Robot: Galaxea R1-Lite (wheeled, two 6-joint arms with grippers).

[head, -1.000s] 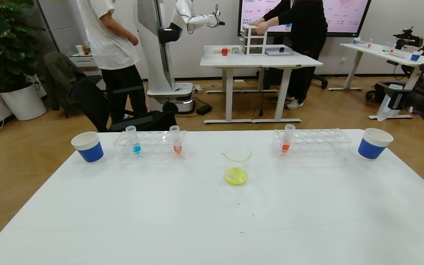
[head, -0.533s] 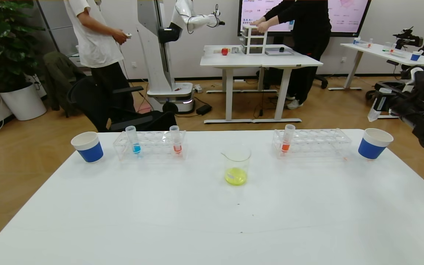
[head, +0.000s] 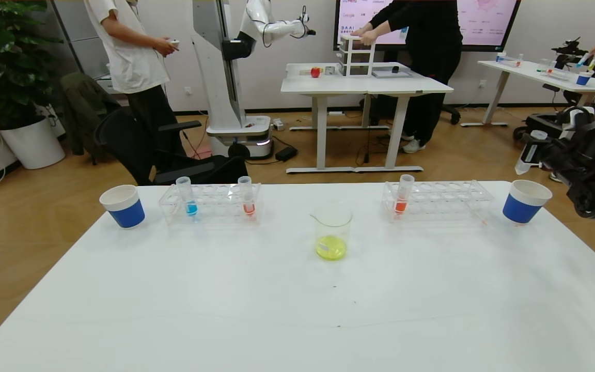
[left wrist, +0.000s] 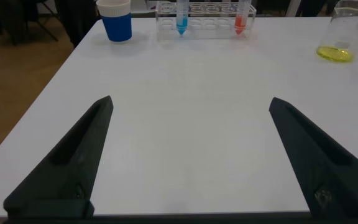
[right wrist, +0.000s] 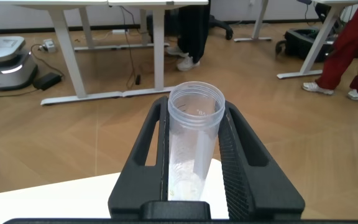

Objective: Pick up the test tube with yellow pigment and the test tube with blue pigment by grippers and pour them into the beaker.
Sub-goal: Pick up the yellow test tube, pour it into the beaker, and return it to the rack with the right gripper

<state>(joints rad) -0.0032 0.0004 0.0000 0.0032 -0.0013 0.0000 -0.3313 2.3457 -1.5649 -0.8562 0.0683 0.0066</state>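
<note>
The right gripper [right wrist: 194, 168] is clenching an emptied test tube [right wrist: 191, 140] at three o'clock, above the paper cup [head: 526, 201], probably to discard it. The left gripper [left wrist: 188, 155] is waiting, jaws spread, facing the blue tube [left wrist: 181, 17]. The beaker [head: 332, 230] is holding yellow liquid.

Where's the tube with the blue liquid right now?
In the head view, the slim clear test tube with blue liquid stands upright in the clear rack on the table's far left, beside the blue-and-white paper cup.
</note>
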